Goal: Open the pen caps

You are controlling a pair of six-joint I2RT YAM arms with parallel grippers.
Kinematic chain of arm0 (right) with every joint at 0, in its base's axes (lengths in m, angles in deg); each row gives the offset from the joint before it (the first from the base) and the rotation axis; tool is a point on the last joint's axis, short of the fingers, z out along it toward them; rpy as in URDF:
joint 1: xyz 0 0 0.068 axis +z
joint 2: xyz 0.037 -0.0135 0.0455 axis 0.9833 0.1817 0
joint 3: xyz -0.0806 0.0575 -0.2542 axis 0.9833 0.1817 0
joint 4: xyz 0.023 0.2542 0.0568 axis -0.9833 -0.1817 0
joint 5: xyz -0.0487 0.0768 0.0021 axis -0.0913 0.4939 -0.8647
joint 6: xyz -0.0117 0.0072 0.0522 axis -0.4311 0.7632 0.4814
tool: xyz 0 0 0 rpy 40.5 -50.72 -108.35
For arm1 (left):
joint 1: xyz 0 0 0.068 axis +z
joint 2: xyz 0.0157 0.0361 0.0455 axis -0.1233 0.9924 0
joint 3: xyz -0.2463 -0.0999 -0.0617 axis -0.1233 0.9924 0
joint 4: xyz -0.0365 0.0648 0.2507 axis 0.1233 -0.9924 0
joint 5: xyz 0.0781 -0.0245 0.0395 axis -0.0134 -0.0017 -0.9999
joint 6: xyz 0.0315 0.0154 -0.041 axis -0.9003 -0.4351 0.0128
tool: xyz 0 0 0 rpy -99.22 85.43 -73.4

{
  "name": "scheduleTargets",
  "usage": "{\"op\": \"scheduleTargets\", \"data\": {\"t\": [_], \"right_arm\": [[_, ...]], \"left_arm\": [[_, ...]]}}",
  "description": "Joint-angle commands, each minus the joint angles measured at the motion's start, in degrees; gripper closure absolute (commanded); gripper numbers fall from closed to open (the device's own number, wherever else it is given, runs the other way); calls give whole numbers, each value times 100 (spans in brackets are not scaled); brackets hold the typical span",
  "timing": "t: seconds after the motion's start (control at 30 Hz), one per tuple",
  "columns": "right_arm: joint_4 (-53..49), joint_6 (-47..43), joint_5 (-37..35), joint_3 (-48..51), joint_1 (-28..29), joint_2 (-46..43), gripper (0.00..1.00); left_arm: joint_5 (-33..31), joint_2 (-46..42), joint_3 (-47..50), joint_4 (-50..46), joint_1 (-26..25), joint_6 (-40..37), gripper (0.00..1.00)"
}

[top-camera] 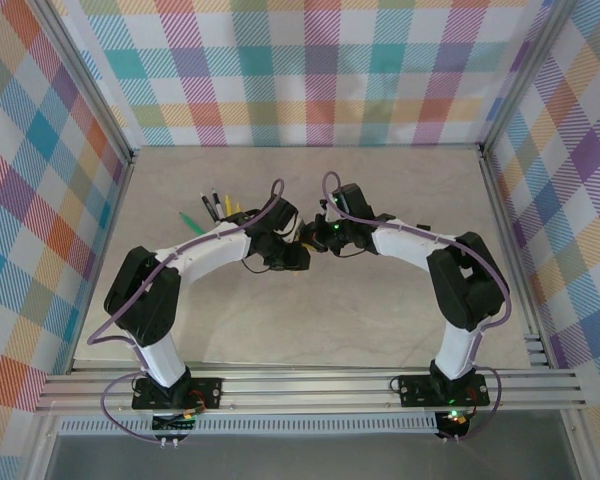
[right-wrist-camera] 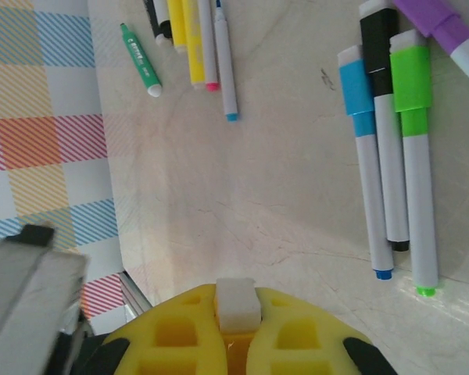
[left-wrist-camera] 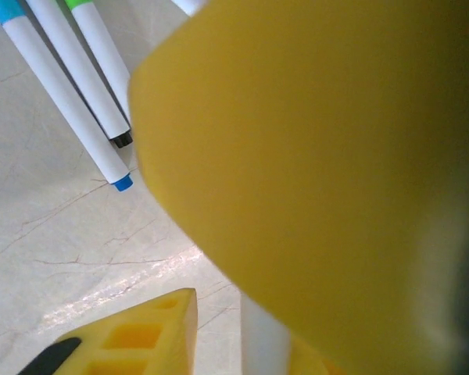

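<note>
My two grippers meet above the middle of the table, the left gripper (top-camera: 298,250) against the right gripper (top-camera: 320,238). The right gripper (right-wrist-camera: 236,293) is shut on the white end of a pen (right-wrist-camera: 236,306). In the left wrist view a white pen barrel (left-wrist-camera: 263,344) runs between the left gripper (left-wrist-camera: 254,328) jaws, with a strip of table showing between the barrel and the left finger (left-wrist-camera: 152,332). A blurred yellow mass (left-wrist-camera: 320,156) hides the other finger. Capped pens lie below: blue cap (right-wrist-camera: 354,82), black cap (right-wrist-camera: 377,35), green cap (right-wrist-camera: 411,70), purple cap (right-wrist-camera: 434,19).
A second group of pens (top-camera: 215,210) lies left of the grippers, among them a green pen (right-wrist-camera: 141,58) and a yellow pen (right-wrist-camera: 194,39). Plaid walls and a metal frame (top-camera: 110,180) enclose the table.
</note>
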Motion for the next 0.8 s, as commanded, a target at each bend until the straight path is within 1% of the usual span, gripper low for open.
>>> {"op": "scheduleTargets", "data": {"t": [0.0,0.1,0.17,0.2,0.23,0.3,0.37,0.4,0.43,0.5,0.57,0.67,0.77], "right_arm": [[161,130,183,30,36,-137,100],[30,66,58,-31,20,-80,100],[-401,-90,-245,-371,-176,20,100],[-671,-179,-395,-694,-404,156,100],[-872,-221,-480,-1019,-642,308,100],[-1200,-194,-295,-1871,-1166,863,100],[-1359,-165,-115,-2500,-1382,1226,100],[-1468,-200,-149,-2718,-1384,1320,100],[-1564,-249,-198,-2875,-1382,1380,100],[-1606,-249,-165,-2989,-1379,1464,100],[-1593,-253,-139,-2880,-1372,1432,100],[-1666,-437,-397,-2422,-1361,1177,100],[-2120,-837,-878,-2108,-1362,898,100]], "left_arm": [[-131,63,-137,-115,-60,33,99],[-140,28,-73,-106,-67,35,100],[67,-211,190,-52,-169,-2,100],[189,-446,440,-51,-320,-4,100],[176,-716,708,-65,-480,64,100],[132,-1417,1378,-116,-754,306,100],[-33,-2111,1872,-271,-792,476,100],[-197,-2444,1998,-438,-777,438,100],[-314,-2665,2043,-596,-711,405,100],[-350,-2961,1974,-836,-458,275,100],[-520,-2990,1781,-964,-185,163,100],[-567,-2590,1328,-971,351,-2,100],[-693,-1756,755,-886,782,-34,100]]}}
